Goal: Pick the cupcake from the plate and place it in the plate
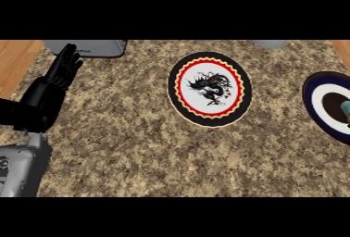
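Note:
A round plate [209, 89] with a black rim, a red scalloped ring and a dark dragon figure on white lies near the middle of the speckled counter. At the right edge sits a second plate [320, 99], dark blue with a white ring, cut off by the frame. On it a small part of the cupcake [346, 110] shows, pale teal above brown, the rest out of frame. My left hand [51, 88] rests at the far left, fingers straight and pointing up, well away from both plates. My right hand does not show.
A grey appliance [89, 47] stands at the back left, just beyond my left hand's fingertips. Another grey object [272, 43] peeks in at the back right. Wooden strips [15, 58] border the counter at both back corners.

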Controlling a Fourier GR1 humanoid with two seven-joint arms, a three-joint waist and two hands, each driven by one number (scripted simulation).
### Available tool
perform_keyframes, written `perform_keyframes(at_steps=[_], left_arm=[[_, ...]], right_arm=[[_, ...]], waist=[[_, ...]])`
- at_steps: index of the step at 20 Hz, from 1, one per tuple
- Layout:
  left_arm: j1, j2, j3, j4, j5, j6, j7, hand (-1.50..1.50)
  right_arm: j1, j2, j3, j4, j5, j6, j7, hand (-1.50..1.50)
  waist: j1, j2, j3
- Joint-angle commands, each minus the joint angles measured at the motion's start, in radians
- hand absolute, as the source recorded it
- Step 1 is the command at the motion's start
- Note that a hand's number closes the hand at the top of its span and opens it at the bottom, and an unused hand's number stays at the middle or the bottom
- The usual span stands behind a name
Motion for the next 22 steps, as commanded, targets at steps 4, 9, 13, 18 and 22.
perform_keyframes(at_steps=[4, 9, 13, 18, 22], left_arm=[[0.071, 0.022, 0.049, -0.003, 0.028, -0.026, -0.022, 0.00], [0.056, 0.003, 0.026, -0.036, -0.020, 0.011, 0.007, 0.00], [0.098, 0.007, 0.044, -0.035, -0.014, -0.016, -0.028, 0.00], [0.011, -0.009, 0.061, -0.021, 0.006, -0.007, 0.027, 0.00], [0.051, 0.020, 0.076, -0.048, 0.007, -0.044, 0.021, 0.00]], right_arm=[[-0.106, 0.061, -0.023, -0.106, -0.173, 0.166, -0.171, 1.50], [-0.160, 0.133, -0.017, -0.187, -0.263, 0.292, -0.111, 1.50], [-0.159, 0.231, 0.049, -0.324, -0.268, 0.313, -0.009, 1.50], [-0.222, 0.338, 0.117, -0.406, -0.261, 0.329, 0.170, 1.50], [-0.245, 0.419, 0.154, -0.450, -0.285, 0.361, 0.267, 1.50]], waist=[[-0.042, -0.018, -0.003], [-0.046, -0.015, -0.003], [-0.045, -0.014, -0.003], [-0.043, -0.011, -0.002], [-0.040, -0.012, -0.002]])
